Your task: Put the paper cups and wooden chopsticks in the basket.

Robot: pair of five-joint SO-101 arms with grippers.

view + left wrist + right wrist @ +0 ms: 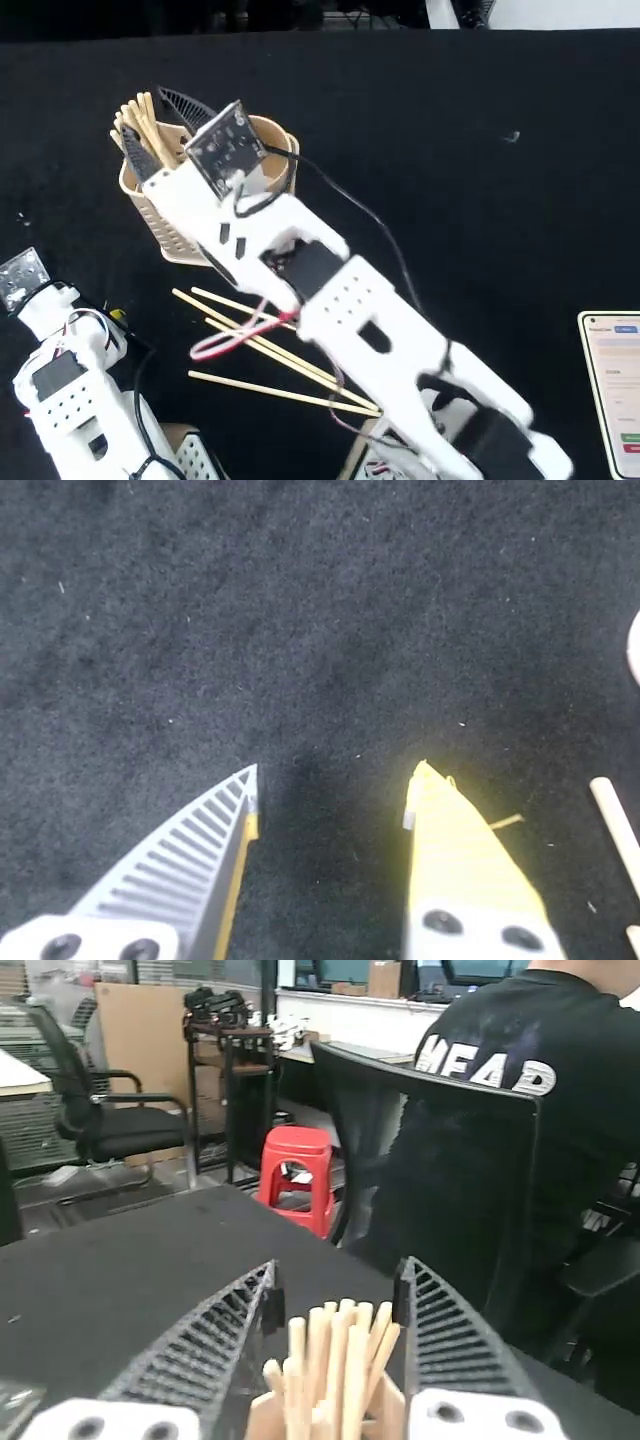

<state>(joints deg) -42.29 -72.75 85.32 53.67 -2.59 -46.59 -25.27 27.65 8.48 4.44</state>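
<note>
One big black tabletop [480,200] carries everything. Two white arms sit at its near edge. The right arm [370,330] starts at the near right corner and lies slanted across to the far left part of the tabletop. The left arm [60,390] sits low at the near left corner.

A tan basket [170,235] with slits in its wall stands in the far left part of the tabletop. A small screen [610,390] lies at the right edge.

The right tool [335,1280] is just above the basket. Its two black fingers are part open, one on each side of a bunch of chopsticks [335,1360] that stand up in the basket. I cannot tell if the fingers touch them.

The left tool [335,775] points down at bare tabletop near the left edge. One finger is grey and one is yellow. They are spread apart with nothing between them.

A few loose chopsticks [270,350] lie flat near the middle of the near edge. They cross each other and run partly under the right arm.
</note>
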